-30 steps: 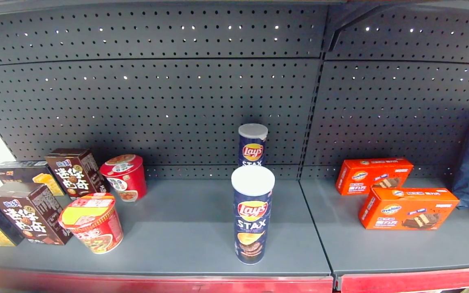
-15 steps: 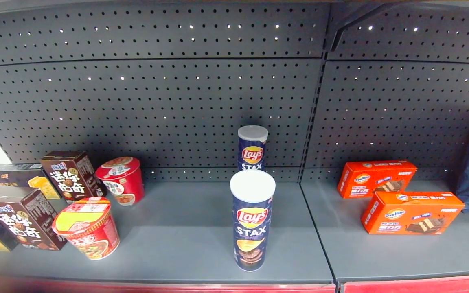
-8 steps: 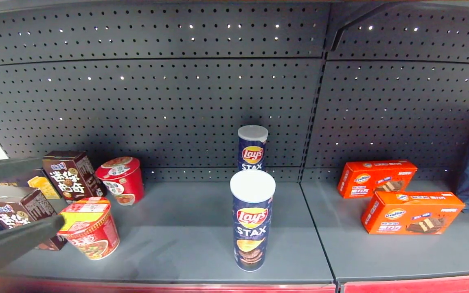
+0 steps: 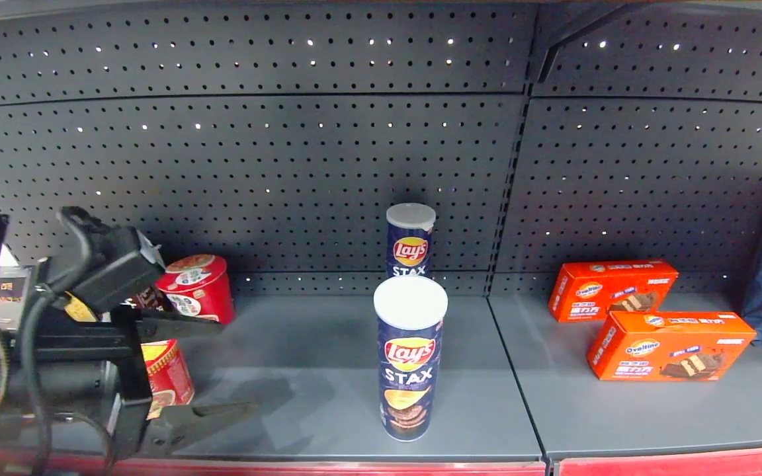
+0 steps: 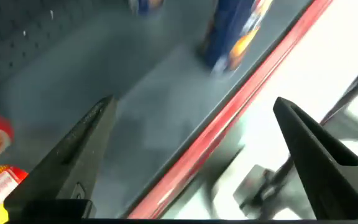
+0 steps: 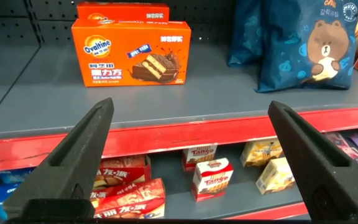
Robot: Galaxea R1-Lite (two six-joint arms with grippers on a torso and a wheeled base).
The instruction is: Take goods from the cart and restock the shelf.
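Biggest thing first: the shelf (image 4: pixel 315 390) is right in front, and neither tool has any goods in it. I'd say the main risk is the left arm, which sits low at the shelf's left end. The left tool (image 4: pixel 235 365) is spread wide and empty, with its jaws just beside the front noodle cup (image 4: pixel 168 373). Any sideways swing from there could shove that cup over the red front lip (image 4: pixel 354 469). The right tool (image 6: pixel 190 104) is spread and empty too, out in front of the right bay and facing the orange boxes (image 6: pixel 130 53). Those stand on their long edges, so I'm less worried about them. The front chip can (image 4: pixel 411 360) is tall and narrow and stands near the lip, so my guess is one bump tips it. For open room, there's a bare stretch between the cups and the cans, and a narrower one between the cans and the boxes.
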